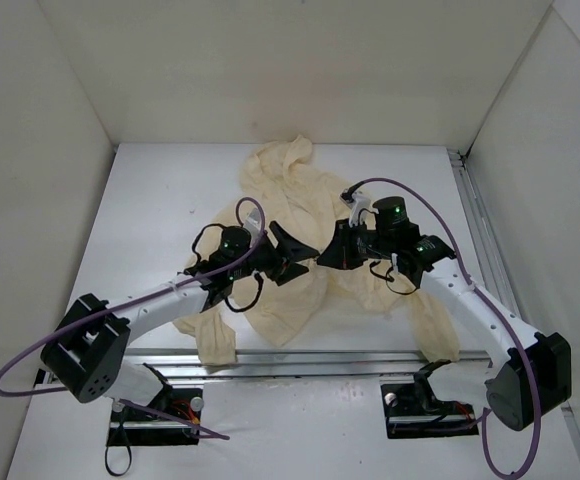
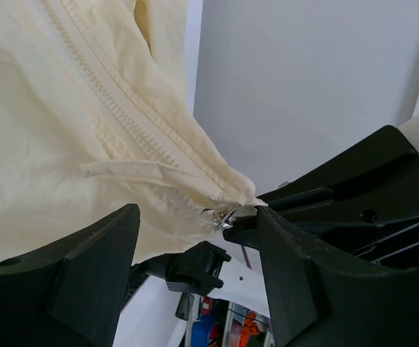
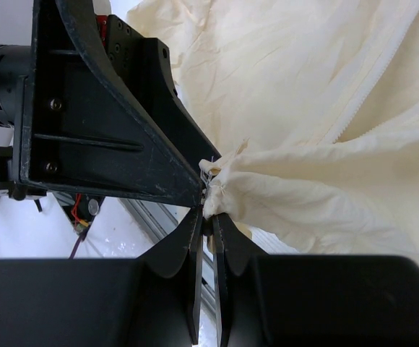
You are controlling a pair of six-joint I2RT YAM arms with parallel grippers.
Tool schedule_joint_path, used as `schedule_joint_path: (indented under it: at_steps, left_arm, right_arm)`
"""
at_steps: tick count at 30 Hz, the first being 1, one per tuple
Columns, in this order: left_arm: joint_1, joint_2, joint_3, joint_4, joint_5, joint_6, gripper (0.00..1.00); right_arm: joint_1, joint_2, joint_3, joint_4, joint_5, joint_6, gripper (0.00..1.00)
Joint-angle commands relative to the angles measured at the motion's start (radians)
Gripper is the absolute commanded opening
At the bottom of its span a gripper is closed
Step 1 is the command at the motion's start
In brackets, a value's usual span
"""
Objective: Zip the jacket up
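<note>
Left jaws fill the bottom of the left wrist view, standing wide apart with nothing between them; pull (image 2: 226, 215) sits just beyond the gap, small and metallic, at the end of the teeth (image 2: 115, 101); not gripped; right jaws are pinched together on a fabric corner of the jacket (image 3: 318, 195) right beside that pull; one left jaw tip comes very close to the same spot in the right wrist view, can't tell if it touches. Top view: jacket lies crumpled mid-surface (image 1: 160, 200), one end toward the far wall (image 1: 290, 70), other end reaching the near edge; both sets of jaws meet over its middle; the pinched corner looks lifted off the cloth below.

Progress, my read: early. Done: low end of the zipper located, hem corner anchored by right. Slider looks parked at the bottom of the track, long run of teeth beyond it; can't tell from these views whether both halves are seated in the slider. Left to do: close left on the pull, run it up the whole track while right holds tension; fabric is wrinkled, so the track likely needs pulling straight first.
</note>
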Motion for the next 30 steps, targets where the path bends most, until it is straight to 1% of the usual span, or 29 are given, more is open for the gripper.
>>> schedule_joint_path:
  at_steps: [1, 12, 20, 23, 24, 26, 27, 29, 30]
  left_arm:
    - [-0.008, 0.0, 0.064, 0.08, 0.015, -0.076, 0.61]
    - [-0.008, 0.009, 0.087, 0.028, -0.065, -0.126, 0.61]
    - [-0.008, 0.054, 0.125, 0.016, -0.071, -0.154, 0.59]
    - [-0.008, 0.072, 0.144, 0.019, -0.067, -0.16, 0.53]
    - [-0.008, 0.077, 0.147, 0.02, -0.062, -0.16, 0.48]
    - [-0.008, 0.084, 0.156, 0.019, -0.059, -0.16, 0.4]
    - [-0.008, 0.087, 0.156, 0.02, -0.058, -0.162, 0.32]
    - [-0.008, 0.086, 0.153, 0.019, -0.061, -0.163, 0.24]
    - [-0.008, 0.086, 0.15, 0.017, -0.061, -0.162, 0.16]
  right_arm:
    - [-0.008, -0.033, 0.014, 0.069, -0.031, 0.001, 0.0]
    - [-0.007, -0.052, -0.001, 0.072, -0.034, 0.001, 0.0]
    - [-0.01, -0.056, -0.006, 0.072, -0.032, 0.001, 0.0]
    - [-0.01, -0.061, -0.009, 0.072, -0.029, -0.002, 0.0]
    - [-0.011, -0.059, -0.01, 0.072, -0.029, -0.002, 0.0]
    - [-0.01, -0.061, -0.01, 0.072, -0.028, -0.002, 0.0]
    - [-0.01, -0.059, -0.01, 0.072, -0.028, -0.002, 0.0]
    - [-0.013, -0.062, -0.012, 0.072, -0.026, -0.006, 0.0]
    - [-0.011, -0.061, -0.01, 0.072, -0.027, -0.006, 0.0]
